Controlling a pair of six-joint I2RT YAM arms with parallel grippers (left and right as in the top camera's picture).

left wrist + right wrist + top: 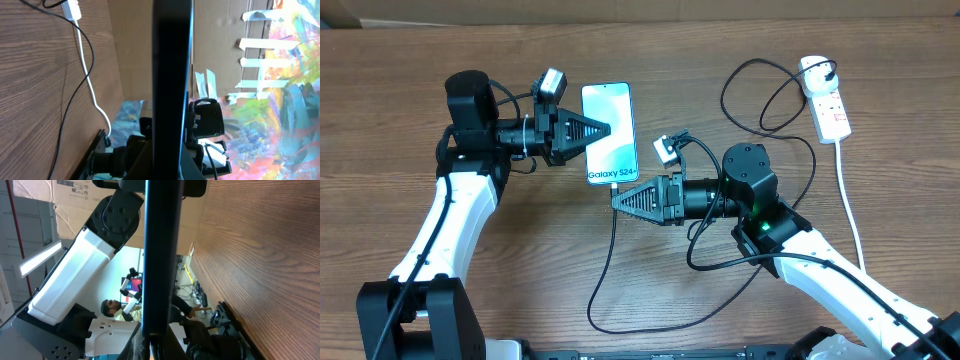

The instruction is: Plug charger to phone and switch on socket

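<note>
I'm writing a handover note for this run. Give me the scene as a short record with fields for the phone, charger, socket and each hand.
phone: held up off the table, screen up
charger: black cable runs from the phone's near end and loops round to its plug in the socket
socket: white strip at the far right
left hand: shut on the phone's left edge
right hand: shut, tip at the phone's cable end
connector seated: cannot tell

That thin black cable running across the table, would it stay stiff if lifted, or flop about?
Probably floppy: the charger cable lies in loose loops on the table. It looks thin, so likely light. Pulling might drag the phone it reaches.
</note>
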